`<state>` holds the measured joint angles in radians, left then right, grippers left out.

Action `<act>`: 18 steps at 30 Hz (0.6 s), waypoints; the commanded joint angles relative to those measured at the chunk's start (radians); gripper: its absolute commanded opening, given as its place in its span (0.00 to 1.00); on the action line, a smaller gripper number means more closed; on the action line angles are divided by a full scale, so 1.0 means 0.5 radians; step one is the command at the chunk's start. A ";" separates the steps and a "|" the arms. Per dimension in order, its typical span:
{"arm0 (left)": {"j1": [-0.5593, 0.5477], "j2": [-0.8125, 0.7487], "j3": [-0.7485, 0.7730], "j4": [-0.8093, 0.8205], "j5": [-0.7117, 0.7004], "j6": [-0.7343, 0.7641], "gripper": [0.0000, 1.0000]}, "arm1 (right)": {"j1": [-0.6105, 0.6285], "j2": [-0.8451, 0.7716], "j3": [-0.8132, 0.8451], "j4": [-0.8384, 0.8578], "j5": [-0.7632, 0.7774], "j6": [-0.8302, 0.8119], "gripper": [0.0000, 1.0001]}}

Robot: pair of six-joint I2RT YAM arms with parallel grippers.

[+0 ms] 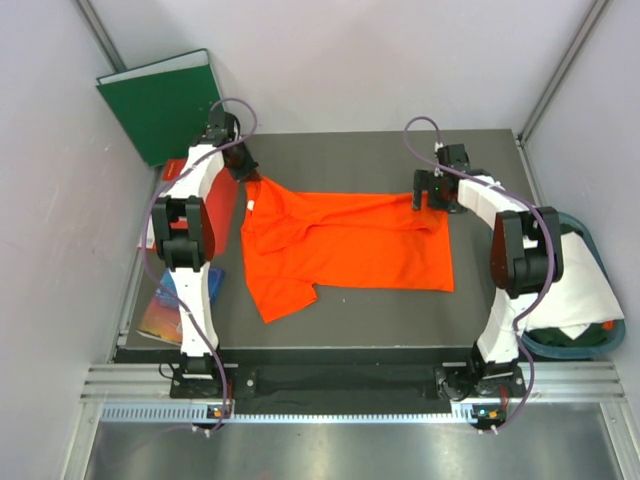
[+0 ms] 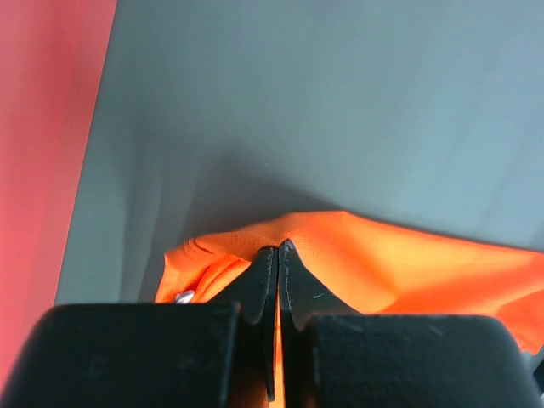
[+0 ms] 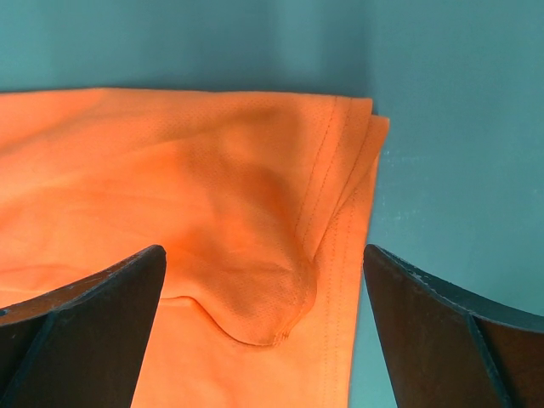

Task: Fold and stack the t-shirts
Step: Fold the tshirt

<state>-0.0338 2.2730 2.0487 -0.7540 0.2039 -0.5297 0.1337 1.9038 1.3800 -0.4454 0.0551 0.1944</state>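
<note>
The orange t-shirt (image 1: 345,245) lies spread on the dark table (image 1: 380,150), partly folded, with one sleeve hanging toward the near left. My left gripper (image 1: 245,172) is at the shirt's far left corner. In the left wrist view the gripper (image 2: 279,248) is shut on a pinch of the orange shirt (image 2: 408,272). My right gripper (image 1: 432,196) hovers over the shirt's far right corner. In the right wrist view the gripper (image 3: 264,251) is open, with a rumpled hem fold of the shirt (image 3: 170,170) between its fingers (image 3: 102,306). The white t-shirt (image 1: 580,285) drapes over a basket at the right.
A green binder (image 1: 165,100) leans at the far left wall. A red folder (image 1: 218,215) lies along the table's left edge, also showing in the left wrist view (image 2: 42,127). A colourful book (image 1: 170,310) lies near left. The teal basket (image 1: 600,345) stands off the table's right side.
</note>
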 commanded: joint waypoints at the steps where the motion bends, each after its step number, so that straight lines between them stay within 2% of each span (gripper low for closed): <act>1: 0.012 -0.027 0.112 0.170 -0.046 -0.054 0.00 | -0.025 0.018 0.057 -0.027 -0.024 0.041 1.00; 3: 0.015 0.043 0.164 0.180 -0.055 -0.063 0.00 | -0.025 0.006 0.041 -0.024 -0.024 0.041 1.00; 7: 0.025 0.249 0.482 0.036 -0.015 -0.070 0.00 | -0.022 -0.022 0.001 -0.024 -0.040 0.053 1.00; 8: 0.028 0.280 0.519 0.014 -0.009 -0.070 0.09 | -0.022 -0.052 -0.014 -0.014 -0.040 0.050 1.00; 9: 0.031 0.313 0.547 -0.004 -0.006 -0.061 0.27 | -0.022 -0.074 -0.026 -0.002 -0.040 0.047 1.00; 10: 0.031 0.308 0.550 -0.032 -0.012 -0.054 0.72 | -0.022 -0.098 -0.048 -0.002 -0.040 0.035 1.00; 12: 0.028 0.225 0.465 -0.032 -0.052 -0.012 0.99 | -0.025 -0.187 -0.072 0.001 -0.040 0.019 1.00; 14: 0.028 0.027 0.336 0.029 -0.082 0.037 0.99 | -0.022 -0.306 -0.130 0.007 -0.046 -0.011 1.00; 18: 0.018 -0.428 -0.227 0.213 -0.092 0.093 0.99 | -0.034 -0.518 -0.290 -0.014 -0.030 -0.030 1.00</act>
<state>-0.0257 2.3234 2.1098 -0.7227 0.1696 -0.5243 0.1333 1.8015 1.2778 -0.4648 0.0414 0.1974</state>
